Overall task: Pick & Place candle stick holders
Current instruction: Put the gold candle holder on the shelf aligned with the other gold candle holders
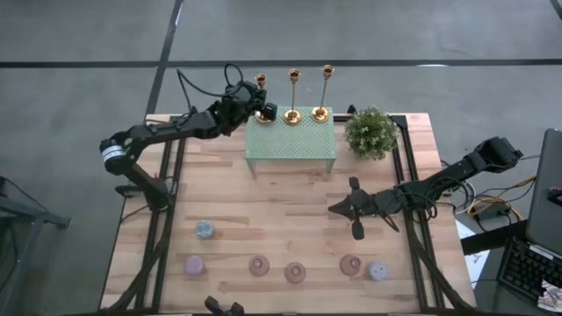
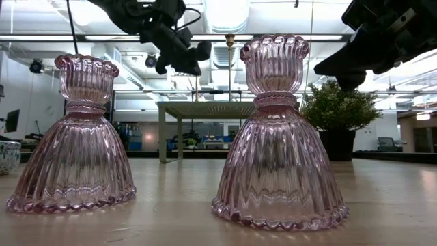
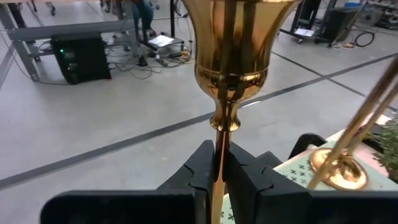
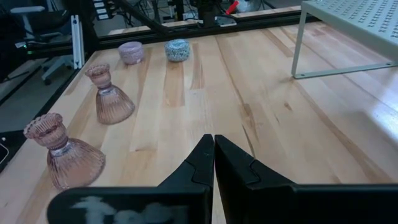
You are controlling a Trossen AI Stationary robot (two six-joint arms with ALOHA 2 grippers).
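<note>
Three gold candlesticks stand in a row on the far edge of a green perforated stand [image 1: 290,140]: a left one [image 1: 261,86], a middle one [image 1: 293,95] and a right one [image 1: 325,90]. My left gripper [image 1: 263,111] is shut on the left candlestick, whose cup [image 3: 233,50] fills the left wrist view. The middle candlestick's base [image 3: 339,169] shows beside it. My right gripper [image 1: 334,209] is shut and empty over the table's middle right, and its closed fingers show in the right wrist view [image 4: 213,144]. My left gripper pinches the left candlestick's thin stem [image 3: 219,134] between its two fingers, just below the cup's knob. The fingers come about level from the table's left side and lie across the stem. The candlestick is upright. My gripper partly hides its base, which rests on the stand.
A potted green plant [image 1: 371,132] stands right of the stand. Several pink glass holders [image 2: 280,137] and small round pots [image 1: 205,230] lie along the table's near part. A laptop [image 1: 549,193] sits off the right edge.
</note>
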